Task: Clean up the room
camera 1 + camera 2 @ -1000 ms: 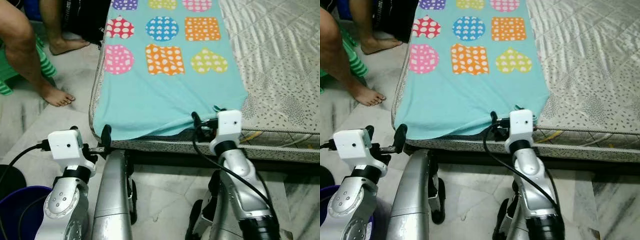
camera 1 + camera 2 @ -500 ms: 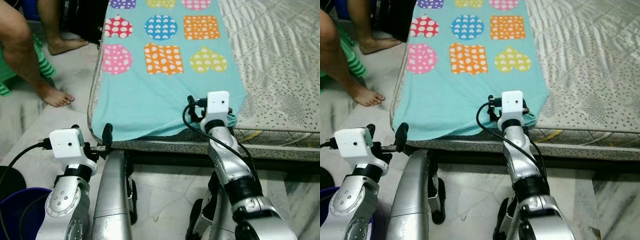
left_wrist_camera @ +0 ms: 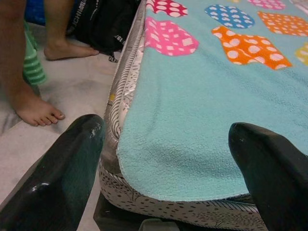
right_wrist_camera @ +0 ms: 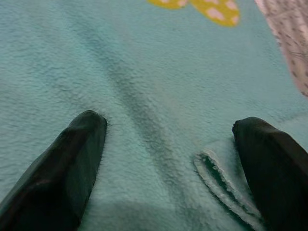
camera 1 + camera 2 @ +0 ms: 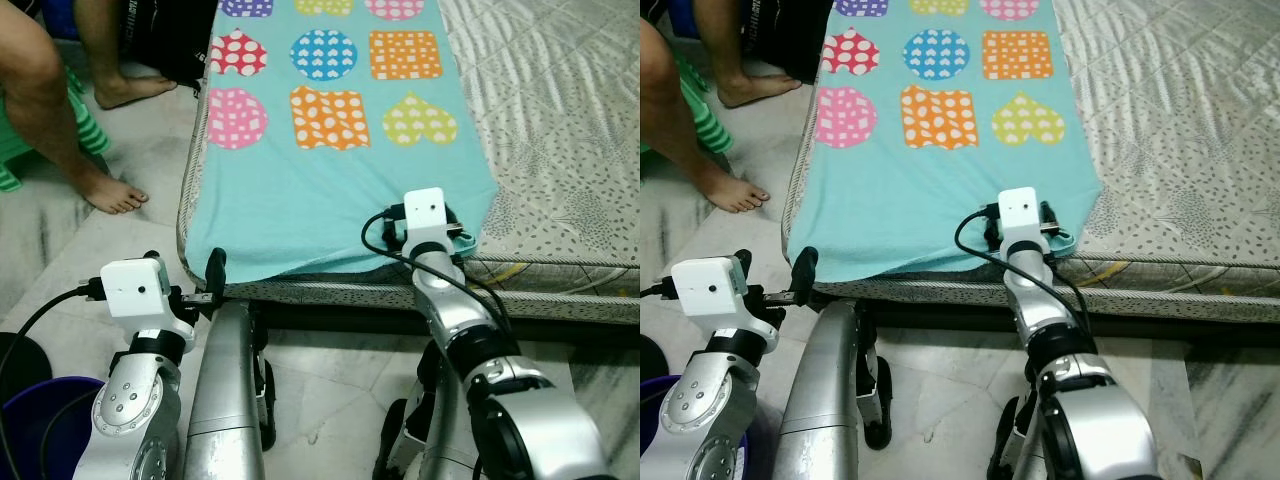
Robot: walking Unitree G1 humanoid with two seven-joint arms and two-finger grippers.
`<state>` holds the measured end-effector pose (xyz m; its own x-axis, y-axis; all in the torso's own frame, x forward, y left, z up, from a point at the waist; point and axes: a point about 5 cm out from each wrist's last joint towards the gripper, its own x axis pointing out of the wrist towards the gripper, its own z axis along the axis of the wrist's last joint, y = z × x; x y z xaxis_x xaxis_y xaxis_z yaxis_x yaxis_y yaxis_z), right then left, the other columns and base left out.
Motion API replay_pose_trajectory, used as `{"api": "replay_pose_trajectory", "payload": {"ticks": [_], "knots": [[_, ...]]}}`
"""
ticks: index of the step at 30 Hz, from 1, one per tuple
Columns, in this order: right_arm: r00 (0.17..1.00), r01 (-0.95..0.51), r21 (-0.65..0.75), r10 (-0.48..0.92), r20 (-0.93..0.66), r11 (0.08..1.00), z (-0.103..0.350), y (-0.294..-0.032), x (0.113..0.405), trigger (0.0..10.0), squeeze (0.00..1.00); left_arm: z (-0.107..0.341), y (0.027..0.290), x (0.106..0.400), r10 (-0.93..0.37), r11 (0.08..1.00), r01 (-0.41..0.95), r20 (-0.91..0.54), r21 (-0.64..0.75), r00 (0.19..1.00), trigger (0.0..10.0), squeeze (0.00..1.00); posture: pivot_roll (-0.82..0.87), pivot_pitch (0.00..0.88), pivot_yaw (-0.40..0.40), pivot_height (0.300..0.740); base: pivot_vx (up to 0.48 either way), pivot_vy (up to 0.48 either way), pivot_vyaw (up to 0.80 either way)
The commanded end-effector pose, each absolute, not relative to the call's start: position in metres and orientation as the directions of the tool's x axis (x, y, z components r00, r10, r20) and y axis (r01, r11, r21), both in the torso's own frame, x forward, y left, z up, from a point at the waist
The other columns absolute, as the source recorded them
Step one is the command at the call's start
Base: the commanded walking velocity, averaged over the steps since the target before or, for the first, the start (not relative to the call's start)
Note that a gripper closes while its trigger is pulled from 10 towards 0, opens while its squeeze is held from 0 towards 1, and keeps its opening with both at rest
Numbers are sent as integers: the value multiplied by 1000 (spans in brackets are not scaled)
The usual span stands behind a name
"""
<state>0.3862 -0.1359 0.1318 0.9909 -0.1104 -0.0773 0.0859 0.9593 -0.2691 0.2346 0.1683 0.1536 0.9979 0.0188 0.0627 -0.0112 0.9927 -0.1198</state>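
Observation:
A turquoise fleece blanket (image 5: 330, 190) with bright dotted patches lies spread on the left part of the mattress (image 5: 560, 130). My right gripper (image 4: 168, 130) is open, and both black fingers (image 4: 79, 144) press down on the blanket near its near right corner. A small flap of the blanket's hem (image 4: 216, 168) is turned over just inside the other finger. The right wrist camera block (image 5: 425, 212) sits over that corner in the eye views. My left gripper (image 3: 166, 129) is open and empty, held in front of the mattress's near left corner (image 3: 120, 163), apart from the blanket.
A person's bare legs and feet (image 5: 112, 195) stand on the marble floor left of the bed, beside a black bag (image 5: 165, 40) and a green striped item (image 5: 90, 135). A purple bucket (image 5: 40, 425) sits by my left arm. The mattress's front edge (image 5: 560, 275) runs across before me.
My right arm has lowered and moved further onto the blanket's near right corner, then shifted slightly left. The left arm has stayed put.

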Motion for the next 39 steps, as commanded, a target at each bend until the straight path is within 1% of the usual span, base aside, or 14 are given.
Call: {"api": "replay_pose_trajectory", "payload": {"ticks": [1, 14, 22, 25, 27, 35, 39], "knots": [[980, 114, -275, -154, -126, 955, 118, -146, 381, 10000, 0, 153, 171, 230, 37, 993, -31, 51, -112, 998, 10000, 0, 248, 348, -1, 528, 0, 0, 0], [957, 218, -307, -264, -116, 926, 115, -177, 378, 10000, 0, 152, 172, 232, 35, 994, -29, 50, -109, 998, 10000, 0, 242, 339, 6, 528, 0, 0, 0], [957, 210, -296, -257, -131, 932, 112, -185, 376, 10000, 0, 152, 172, 231, 38, 993, -32, 49, -109, 998, 10000, 0, 244, 338, 4, 528, 0, 0, 0], [953, 214, -311, -267, -140, 926, 109, -196, 373, 10000, 0, 152, 174, 231, 42, 994, -36, 47, -108, 998, 10000, 0, 242, 336, 3, 528, 0, 0, 0], [952, 215, -315, -270, -141, 924, 108, -199, 372, 10000, 0, 152, 174, 231, 42, 994, -37, 46, -108, 998, 10000, 0, 242, 336, 3, 528, 0, 0, 0], [931, 281, -349, -342, -127, 894, 109, -237, 363, 10000, 0, 150, 174, 231, 44, 993, -39, 43, -110, 998, 10000, 0, 229, 333, 4, 528, 0, 0, 0], [933, 283, -342, -340, -119, 896, 109, -242, 361, 10000, 0, 150, 174, 231, 43, 993, -38, 42, -110, 998, 10000, 0, 228, 332, 5, 528, 0, 0, 0]]}}
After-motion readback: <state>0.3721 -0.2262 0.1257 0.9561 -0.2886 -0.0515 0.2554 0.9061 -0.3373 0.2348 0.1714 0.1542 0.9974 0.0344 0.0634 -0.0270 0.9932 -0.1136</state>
